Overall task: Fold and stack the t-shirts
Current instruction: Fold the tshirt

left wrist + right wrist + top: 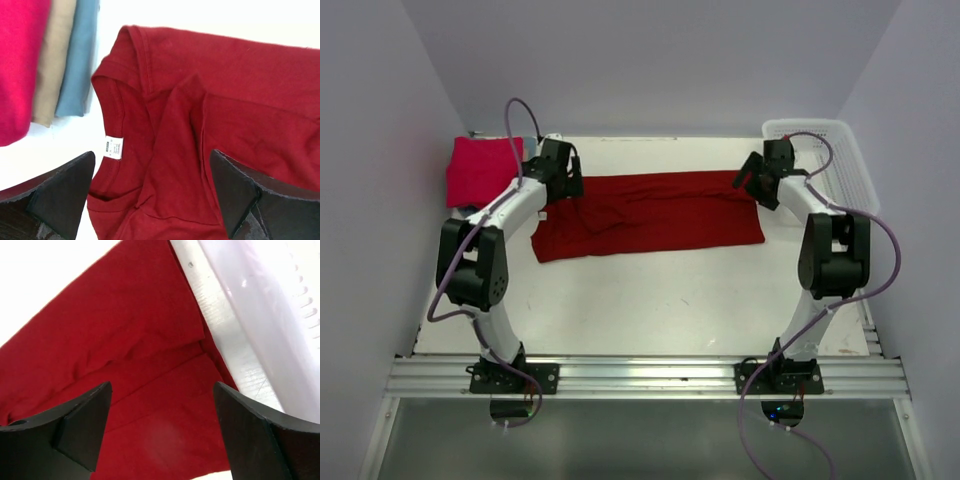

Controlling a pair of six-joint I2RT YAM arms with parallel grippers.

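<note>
The dark crimson cloth t-shirt (650, 212) lies folded lengthwise (collar leftward) across the white surface (660, 290); left pincer (152, 155) and right pincer (162, 385) hover over its ends, both spread apart, empty.

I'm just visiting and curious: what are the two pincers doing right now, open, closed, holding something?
Left pincer: open, holding nothing, over the dark red t-shirt at its collar.
Right pincer: open, holding nothing, over that t-shirt's other end.

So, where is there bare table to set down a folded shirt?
Widest: the white table's near half, between the dark crimson t-shirt and the arm bases. A narrower strip runs behind that shirt. Crowded: the pinkish-red folded shirt far left, the white mesh basket far right.
</note>
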